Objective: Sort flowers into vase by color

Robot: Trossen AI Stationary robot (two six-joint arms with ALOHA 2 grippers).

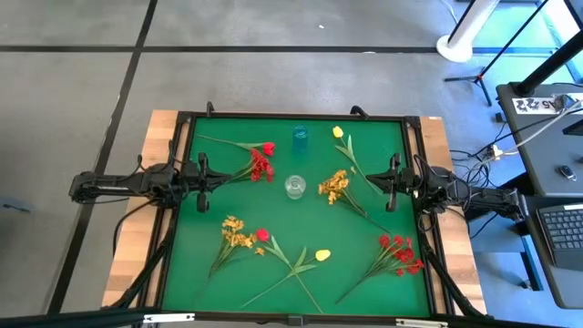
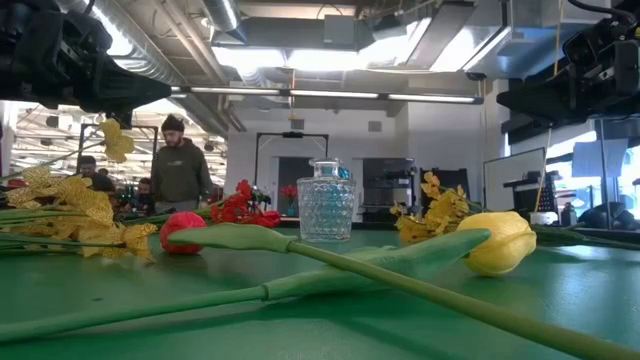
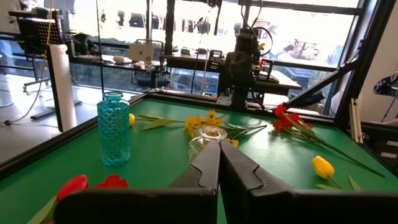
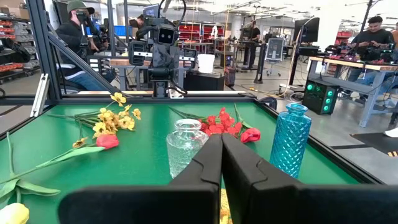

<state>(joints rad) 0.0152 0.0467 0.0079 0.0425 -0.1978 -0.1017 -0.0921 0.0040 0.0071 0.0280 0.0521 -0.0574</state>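
Flowers lie flat on the green mat (image 1: 301, 219). A red cluster with a red bud (image 1: 262, 162) is at far left and a yellow bud (image 1: 338, 132) at the far side. Right of centre lies a yellow cluster (image 1: 333, 186). At near left another yellow cluster (image 1: 237, 232) lies beside a red bud (image 1: 262, 235). A yellow bud (image 1: 322, 256) and a red cluster (image 1: 401, 252) lie near the front. A clear glass vase (image 1: 294, 187) stands mid-table, with a blue glass vase (image 1: 300, 137) behind it. My left gripper (image 3: 219, 144) is shut and level at the left edge. My right gripper (image 4: 221, 138) is shut and level at the right edge.
A black raised frame (image 1: 182, 118) runs round the mat. Off the table's right side is a desk with a laptop (image 1: 565, 228) and cables. People stand in the room beyond the table (image 2: 178, 165).
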